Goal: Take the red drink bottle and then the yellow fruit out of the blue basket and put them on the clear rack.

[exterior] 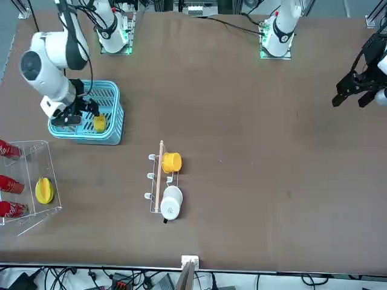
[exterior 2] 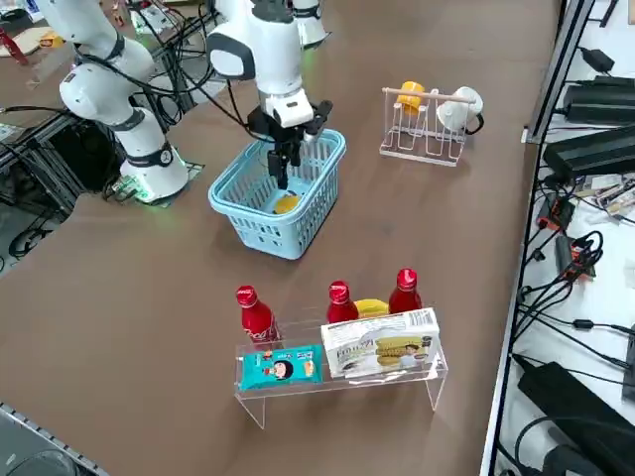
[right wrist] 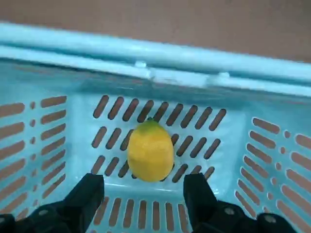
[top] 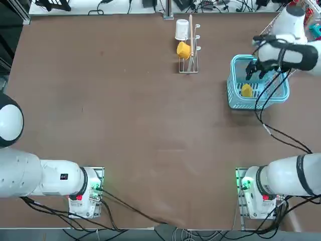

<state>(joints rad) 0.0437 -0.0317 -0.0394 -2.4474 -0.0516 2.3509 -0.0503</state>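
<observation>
Hovering my right gripper (right wrist: 143,194), fingers spread wide and empty, just above the small round lemon-like yellow fruit (right wrist: 150,151) lying on the light blue slotted plastic basket (right wrist: 146,53) floor; I'm expecting it light, firm, smooth (likely to roll), so I'm aiming across its middle.

We see the yellow fruit (right wrist: 150,151), small and lemon-like, lying alone on the slotted floor of the light blue basket (right wrist: 146,53). On the clear rack (exterior 2: 342,382) three red drink bottles stand upright; we cannot tell which one (exterior 2: 340,301) came from the basket.
</observation>
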